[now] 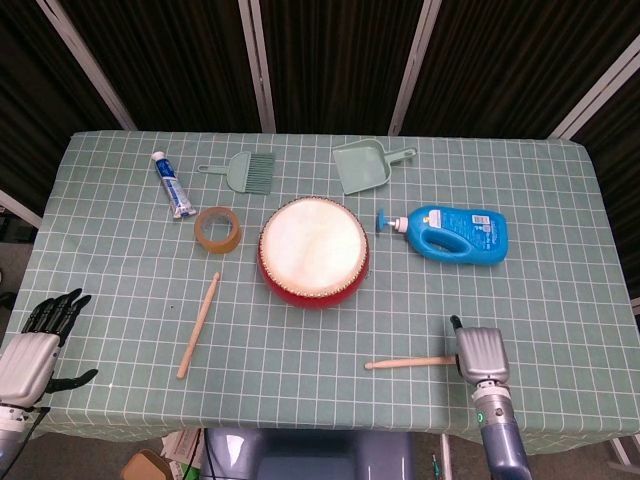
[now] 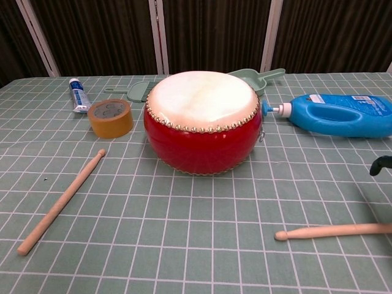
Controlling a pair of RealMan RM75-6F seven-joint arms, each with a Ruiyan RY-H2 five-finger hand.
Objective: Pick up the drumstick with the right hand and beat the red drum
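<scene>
The red drum (image 1: 314, 252) with its pale skin stands mid-table, also in the chest view (image 2: 202, 122). A wooden drumstick (image 1: 410, 362) lies low over the cloth near the front right, tip pointing left. Its butt end runs under my right hand (image 1: 480, 352). In the chest view that drumstick (image 2: 334, 231) reaches the right edge, and one dark finger (image 2: 381, 164) curls above it, apart from it. The hand no longer grips the stick. My left hand (image 1: 35, 345) rests off the front left corner, fingers spread, holding nothing.
A second drumstick (image 1: 198, 325) lies left of the drum. A tape roll (image 1: 218, 228), toothpaste tube (image 1: 172, 184), green brush (image 1: 243, 170), dustpan (image 1: 364, 165) and blue detergent bottle (image 1: 452, 233) ring the drum. The table's front edge is close to my right hand.
</scene>
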